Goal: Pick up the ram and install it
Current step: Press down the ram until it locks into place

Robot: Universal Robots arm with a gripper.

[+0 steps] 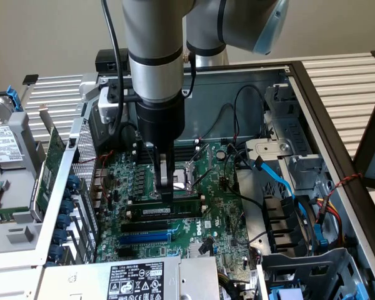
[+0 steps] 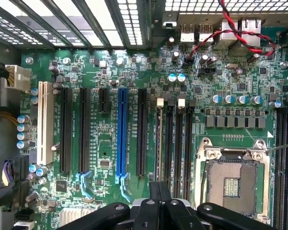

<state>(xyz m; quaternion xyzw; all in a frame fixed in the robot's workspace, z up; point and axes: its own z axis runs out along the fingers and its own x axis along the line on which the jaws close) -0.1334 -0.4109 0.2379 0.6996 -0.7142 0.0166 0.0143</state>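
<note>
Slatted metal tabletop (image 1: 356, 81) carries an open computer case (image 1: 300, 94), its green motherboard (image 1: 219, 206) lying flat and facing up, beige wall behind. A power supply with a white label (image 1: 134, 278) sits at the near edge, drive bays with blue and black cables crowd the exterior view's right, and a green expansion card (image 1: 50, 165) stands in the bracket at the exterior view's left.

The arm comes straight down over the board, and the tool (image 1: 166, 190) has its fingers pressed together with the tips on the top edge of the ram (image 1: 175, 206), near that stick's middle. The ram stands on edge in a black memory slot, next to the empty CPU socket (image 2: 233, 179). Whether it is fully seated cannot be told.

Parallel black slots and 1 long blue slot (image 2: 122, 134) lie beside it. Capacitors (image 2: 235, 99) and a red-black twisted wire (image 2: 230, 31) sit near the rear ports; the case walls close in around the board.
</note>
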